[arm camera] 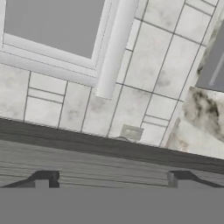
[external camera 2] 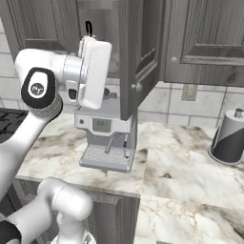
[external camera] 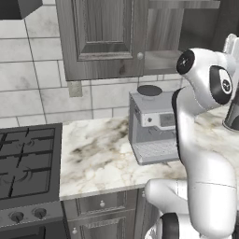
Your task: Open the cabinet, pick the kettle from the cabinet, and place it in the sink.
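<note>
The cabinet [external camera 2: 138,52] of dark grained wood hangs over the counter, one door swung out edge-on toward me; its left door [external camera: 102,42] is shut. My white hand [external camera 2: 94,71] is raised at the open compartment, above the coffee machine. A thin black arc [external camera 2: 88,28], the kettle's handle, peeks over the hand; the kettle's body is hidden behind it. In the hand view my gripper [arm camera: 111,178] is open, nothing between its fingertips [arm camera: 43,177], and a band of dark wood [arm camera: 109,151] runs just ahead of them. The sink's corner is in view at the right edge of the hand view.
A boxy grey coffee machine [external camera: 151,123] stands on the marble counter [external camera: 93,158] under the cabinet. A black stove [external camera: 28,163] lies to the left, and a dark-and-grey canister [external camera 2: 228,138] stands to the right. Behind is a tiled wall [arm camera: 144,78] with a socket [arm camera: 131,132].
</note>
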